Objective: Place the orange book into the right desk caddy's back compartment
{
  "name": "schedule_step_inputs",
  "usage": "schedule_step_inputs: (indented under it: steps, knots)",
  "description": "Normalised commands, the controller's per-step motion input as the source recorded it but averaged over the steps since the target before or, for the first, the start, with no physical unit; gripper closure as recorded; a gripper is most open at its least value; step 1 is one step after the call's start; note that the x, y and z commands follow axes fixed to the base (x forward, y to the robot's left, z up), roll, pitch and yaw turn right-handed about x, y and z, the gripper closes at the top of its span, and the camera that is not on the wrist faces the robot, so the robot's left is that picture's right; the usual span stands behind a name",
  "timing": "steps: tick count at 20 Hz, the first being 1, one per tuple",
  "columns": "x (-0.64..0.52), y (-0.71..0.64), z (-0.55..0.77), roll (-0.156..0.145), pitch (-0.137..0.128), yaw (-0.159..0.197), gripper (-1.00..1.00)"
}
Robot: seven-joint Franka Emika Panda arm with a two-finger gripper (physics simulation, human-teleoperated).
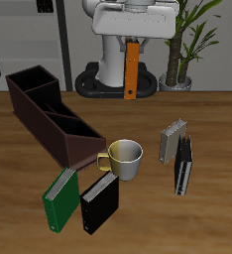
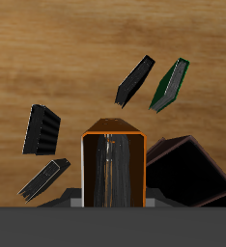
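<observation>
one item in hand: the orange book (image 1: 133, 67), hanging upright below the gripper (image 1: 135, 40), lifted well above the table (image 1: 212, 218) at its back.
gripper: fingers clamped on the book's upper end; the jaws themselves show on either side of it in the wrist view, where the book (image 2: 113, 169) fills the space under the camera.
book build: judged stiff, slim and light; a hard smooth cover, so some slip risk if the grip is slack.
hold point: the top end, across the thin dimension; this leaves the lower end free to enter a pocket first.
right desk caddy: (image 1: 51, 117) long dark box lying diagonally, well apart from the book.
back compartment: (image 1: 32, 82) the end section farthest from the mug (image 1: 123, 159); appears unoccupied.
other books: green book (image 1: 58, 194) and black book (image 1: 98, 201) lie near the table's front edge; two more stand beyond the mug.
status: book not yet over the caddy.
</observation>
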Motion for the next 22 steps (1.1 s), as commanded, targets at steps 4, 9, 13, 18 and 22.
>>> schedule_step_inputs:
  steps: [4,9,13,18,22]
  knots:
    - [-0.53,0.04,0.03,0.032,0.003,0.047,1.0]
    - [-0.3,-0.13,-0.07,-0.005,0.051,-0.012,1.0]
    - [-0.29,-0.26,-0.03,-0.029,-0.016,0.026,1.0]
    - [-0.44,-0.13,-0.01,-0.036,-0.032,0.047,1.0]
    - [-0.28,-0.04,-0.02,-0.016,-0.022,0.053,1.0]
